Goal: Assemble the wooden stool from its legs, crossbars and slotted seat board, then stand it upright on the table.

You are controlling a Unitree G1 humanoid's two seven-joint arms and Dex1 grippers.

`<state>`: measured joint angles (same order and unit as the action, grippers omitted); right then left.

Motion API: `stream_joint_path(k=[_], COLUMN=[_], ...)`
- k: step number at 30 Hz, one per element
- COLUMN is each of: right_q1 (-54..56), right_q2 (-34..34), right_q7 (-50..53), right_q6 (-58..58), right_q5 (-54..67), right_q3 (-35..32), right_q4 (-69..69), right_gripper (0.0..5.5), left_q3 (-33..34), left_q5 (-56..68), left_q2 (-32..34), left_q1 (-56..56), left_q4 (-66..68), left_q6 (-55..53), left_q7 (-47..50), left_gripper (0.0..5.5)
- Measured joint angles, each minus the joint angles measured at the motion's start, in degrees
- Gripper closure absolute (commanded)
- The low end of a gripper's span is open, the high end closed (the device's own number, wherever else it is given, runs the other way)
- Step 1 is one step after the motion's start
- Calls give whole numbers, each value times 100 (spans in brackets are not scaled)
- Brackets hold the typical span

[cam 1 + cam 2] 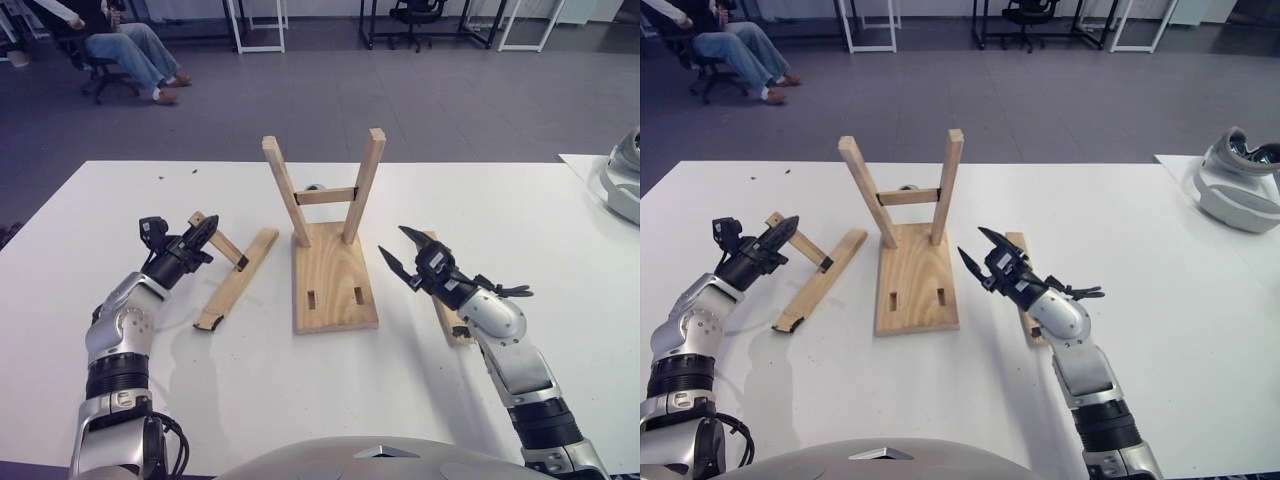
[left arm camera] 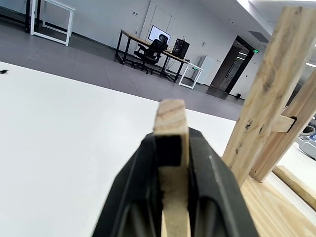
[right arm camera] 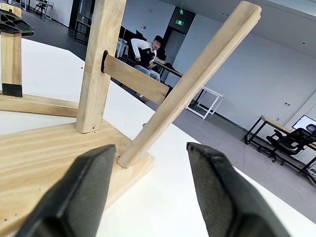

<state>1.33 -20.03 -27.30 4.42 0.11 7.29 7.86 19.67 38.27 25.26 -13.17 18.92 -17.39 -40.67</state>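
White table carries the pale slotted wooden seat board at centre, two legs upright at its far end. Your left gripper clamps the crossbar fitted into the loose leg at left; your right gripper stands open. Square the leg ends over the near slots before pressing.

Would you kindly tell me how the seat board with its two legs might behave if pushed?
The seat board lies flat and broad on the table, so it would probably slide rather than tip. Its legs lean, joined by one crossbar; a push high up might loosen them. Being wood, it looks stiff.
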Motion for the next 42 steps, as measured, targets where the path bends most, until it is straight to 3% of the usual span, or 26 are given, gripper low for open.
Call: stream_joint_path(k=[8,20,26,27,34,42], right_q1=[5,10,12,13,64,71], right_q2=[22,18,19,19,65,133], right_q7=[10,46,53,55,168,287], right_q6=[48,135,164,169,255,287], right_q5=[-32,-263,-270,-271,-272,-271], right_q3=[4,17,17,17,20,22], right_q4=[-30,-74,-83,-90,-259,-328], right_gripper=[281,281,281,281,281,281], left_q3=[-135,-1104,-991,-878,-882,-920], left_q5=[-124,-1242,-1189,-1156,-1212,-1376], left_q2=[131,525,407,403,497,1097], left_q1=[174,638,618,613,797,1461], left_q4=[-442,-832,-578,-564,-857,-1901], left_q6=[-449,866,1210,1178,398,-919], left_q7=[350,501,517,540,501,412], left_gripper=[509,510,510,471,355,219])
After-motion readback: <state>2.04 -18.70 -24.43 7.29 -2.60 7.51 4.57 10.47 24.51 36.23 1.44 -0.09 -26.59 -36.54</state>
